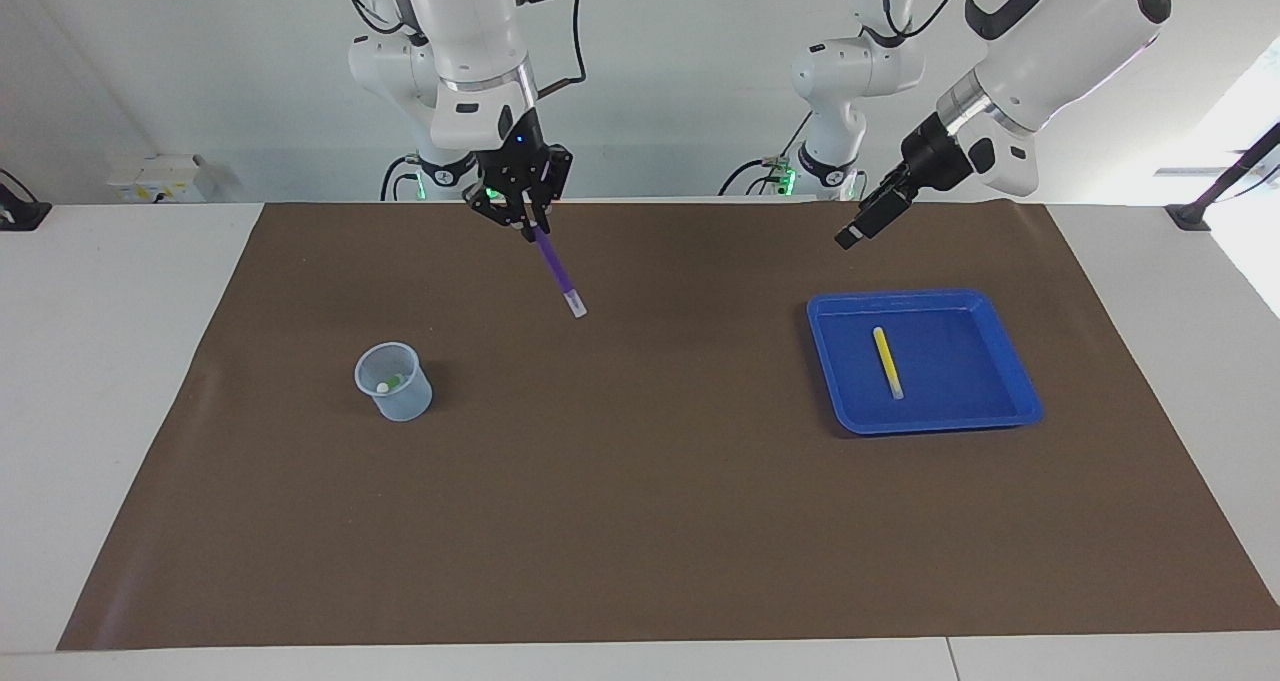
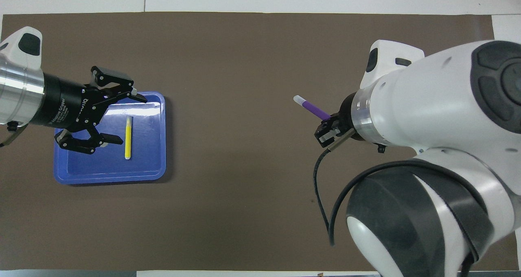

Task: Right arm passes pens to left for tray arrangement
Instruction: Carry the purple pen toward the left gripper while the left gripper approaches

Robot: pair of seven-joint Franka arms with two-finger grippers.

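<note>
We clamp the purple pen (image 1: 556, 270) in the right gripper (image 1: 527, 227), pale tip angled toward 5 o'clock for handover, while the left gripper (image 1: 868, 223) hovers open-jawed over the tray (image 1: 1012, 370) holding 1 yellow pen (image 1: 887, 360)

Open mat between my grippers

Mid-frame lies bare; only the cup (image 1: 393, 382) at lower left and the tray (image 1: 1005, 416) at right stand in my way.
</note>
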